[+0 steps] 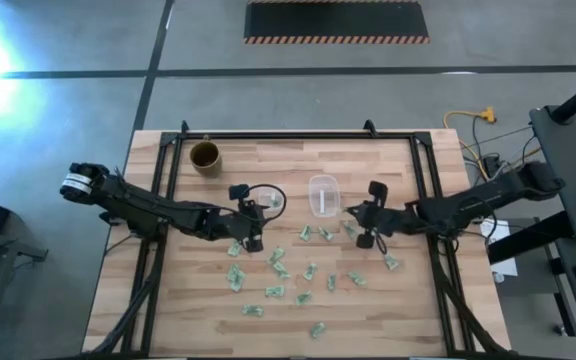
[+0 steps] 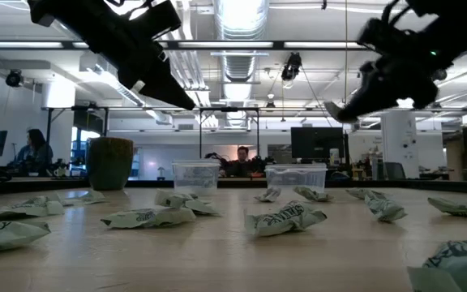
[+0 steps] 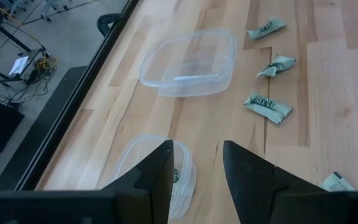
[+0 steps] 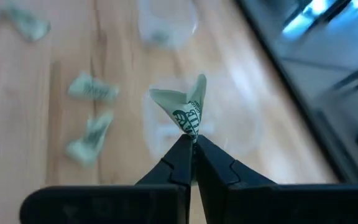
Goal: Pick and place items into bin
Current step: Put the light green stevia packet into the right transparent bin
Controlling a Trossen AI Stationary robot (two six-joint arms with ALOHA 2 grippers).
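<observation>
Several small green-and-white wrapper pieces [image 1: 280, 268] lie flat and scattered on the wooden table [image 1: 388, 320]; in the low view they lie across the near tabletop [image 2: 286, 217]. My right gripper [image 4: 193, 147] is raised above the table, just right of the rectangular clear tub [image 1: 323, 193], and is shut on one piece [image 4: 188, 111]. My left gripper [image 3: 197, 163] is open and hovers over the round clear tub [image 3: 135, 163], which has a piece inside it. The rectangular tub [image 3: 191, 62] stands farther ahead of it. My right gripper pinches one green-and-white piece by its lower tip [image 4: 191, 133], between the ends of its two fingers. The piece is lifted clear of the table and sticks out beyond the fingertips.
A brown round cup [image 1: 205, 156] stands near the table's far left corner. Black frame rails [image 1: 168, 170] run along the table's sides and far edge. Loose pieces [image 3: 267, 106] lie right of the tubs. A person [image 2: 242, 160] sits in the room beyond the table.
</observation>
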